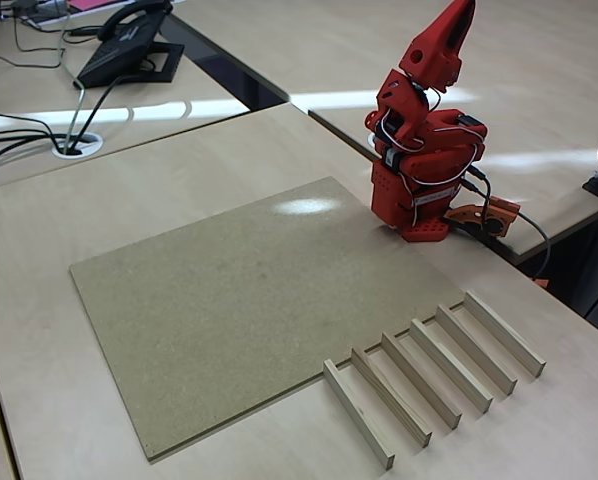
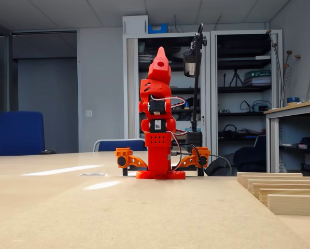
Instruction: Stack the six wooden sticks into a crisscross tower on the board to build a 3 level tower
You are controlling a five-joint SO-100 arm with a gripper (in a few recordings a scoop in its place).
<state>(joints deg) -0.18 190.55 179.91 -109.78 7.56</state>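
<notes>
Six slim pale-wood square sticks (image 1: 434,365) lie parallel, spaced apart, on pale wood-grain table (image 1: 539,420) just off right edge of bare tan fibreboard sheet (image 1: 229,300). Red hand (image 1: 457,22) raised, fingers together, grasping nothing.

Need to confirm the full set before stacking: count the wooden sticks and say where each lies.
6. The wooden sticks lie in one parallel row, apart from each other, on the desk beside the board; none on it. Nothing appears to hide another.

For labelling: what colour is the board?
Tan-brown, matte and speckled board; clearest in a fixed view from above.
</notes>
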